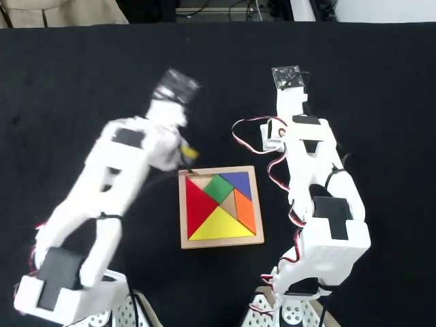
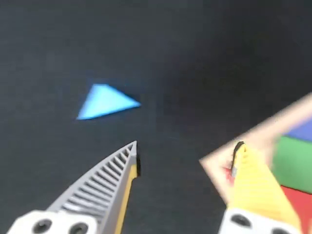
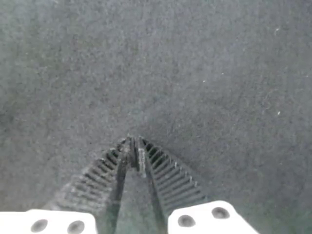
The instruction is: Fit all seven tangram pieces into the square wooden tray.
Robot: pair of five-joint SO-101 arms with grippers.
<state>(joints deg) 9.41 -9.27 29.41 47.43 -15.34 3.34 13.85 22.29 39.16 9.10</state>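
Left wrist view, step: a blue triangle [image 2: 107, 102] lies flat and alone on the black cloth, well apart from the tray [image 1: 221, 242]. Fetching this loose piece looks like the step in hand.
Left gripper [image 2: 186, 145]: the fingers are spread wide with nothing between them. It hovers low, with the triangle beyond its tips and off to one side, and one finger over the tray's near corner.
Next move: the left gripper probably has to swing toward the triangle, straddle it and close on its thin edges. A flat piece on cloth gives little to grip, so the pinch must go low and square.
Tray: in the high view it sits between the arms and holds red [image 1: 196, 208], yellow [image 1: 221, 226], green [image 1: 219, 189], violet [image 1: 240, 182] and orange [image 1: 246, 211] pieces. Tan patches show at its far-left corner and centre, but bare wood or a wood-coloured piece cannot be told apart.
Right gripper [image 3: 132, 144]: the fingers are pressed together and hold nothing. It rests over bare cloth, well apart from the tray.
In the way: nothing lies between the left gripper and the triangle. The tray corner is so close to one finger that a careless swing could nudge it.
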